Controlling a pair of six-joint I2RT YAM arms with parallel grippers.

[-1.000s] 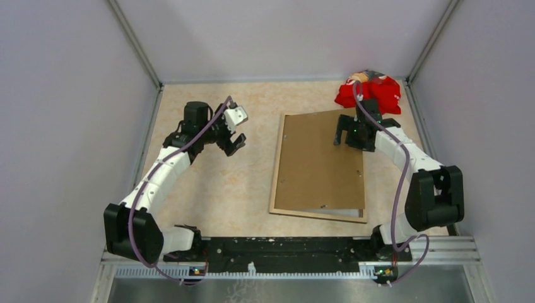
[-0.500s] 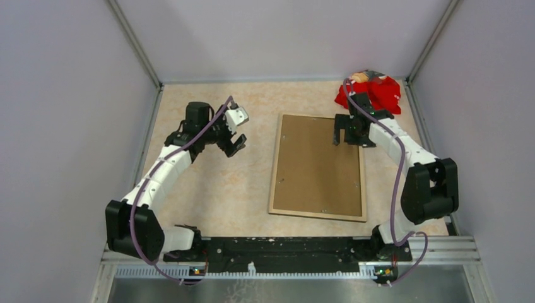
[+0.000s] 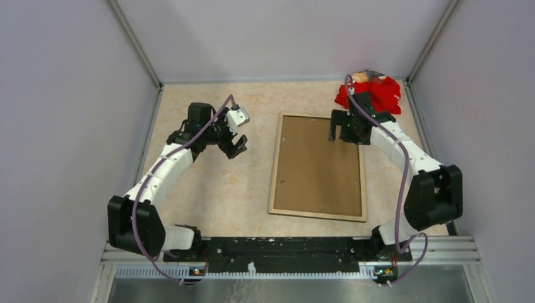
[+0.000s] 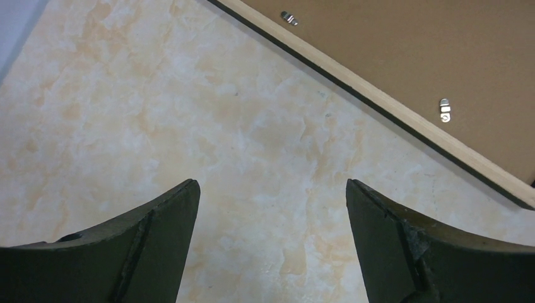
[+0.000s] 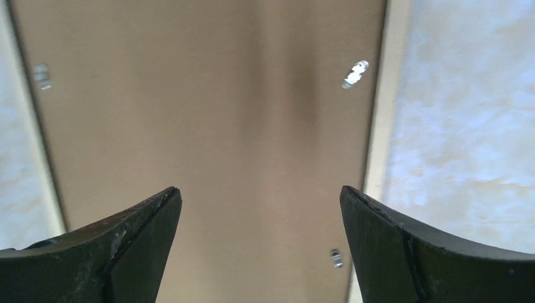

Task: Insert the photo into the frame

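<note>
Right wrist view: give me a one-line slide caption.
Open right claw above the brown backing board set inside the frame, tan back side up.

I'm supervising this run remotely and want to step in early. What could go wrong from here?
1. The photo is not visible. The backing board covers the frame, so nothing shows whether it lies flat underneath.
2. The right claw hangs open over the board's far end. Pressing off-centre there could shift or tilt the board.
3. The metal tabs are small and thin, so wide fingers may slip off them.
</note>
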